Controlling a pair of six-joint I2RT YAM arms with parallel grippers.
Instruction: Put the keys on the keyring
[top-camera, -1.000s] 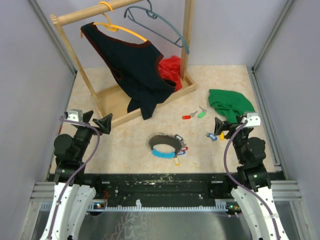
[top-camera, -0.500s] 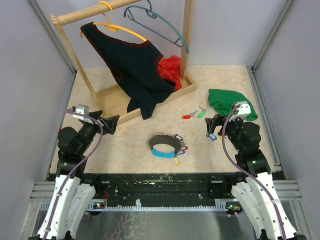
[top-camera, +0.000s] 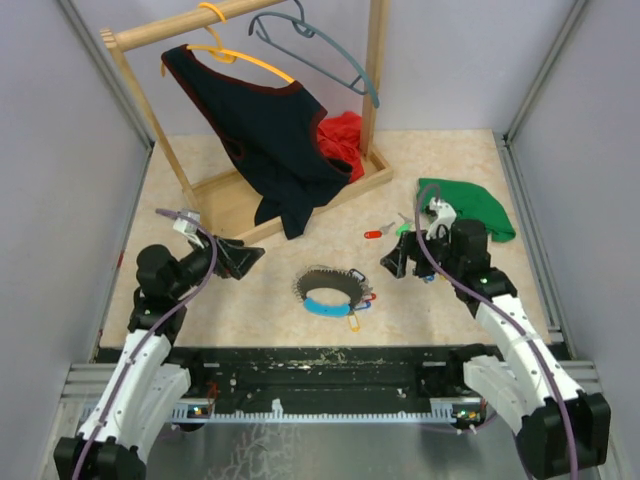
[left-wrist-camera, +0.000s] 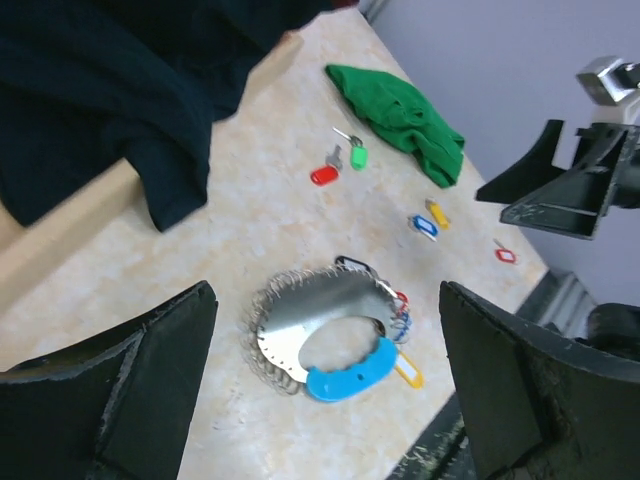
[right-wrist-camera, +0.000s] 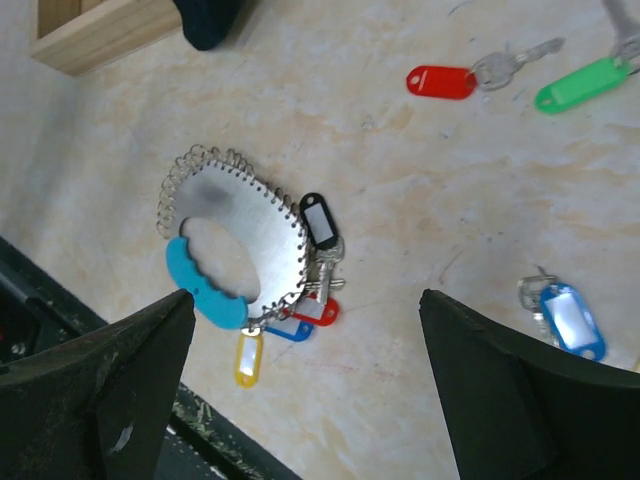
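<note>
The keyring (top-camera: 331, 292) lies flat near the table's front middle. It is a silver plate edged with wire coil (left-wrist-camera: 305, 318), with a light-blue band (right-wrist-camera: 203, 290). Black, red, blue and yellow tagged keys (right-wrist-camera: 318, 312) hang on it. Loose keys lie beyond it: a red one (right-wrist-camera: 440, 80), a green one (right-wrist-camera: 582, 84), a blue one (right-wrist-camera: 570, 320) and a yellow one (left-wrist-camera: 438, 213). My left gripper (top-camera: 248, 260) hovers open to the keyring's left and my right gripper (top-camera: 393, 265) open to its right. Neither holds anything.
A wooden rack (top-camera: 235, 195) at the back left carries a black garment (top-camera: 270, 135) and hangers, with a red cloth (top-camera: 343, 140) behind. A green cloth (top-camera: 465, 205) lies at the right, just behind my right arm. Grey walls close both sides.
Both arms have moved inward and down from the table's sides, bringing the open grippers close to the keyring. Keyring and loose keys have not moved.
</note>
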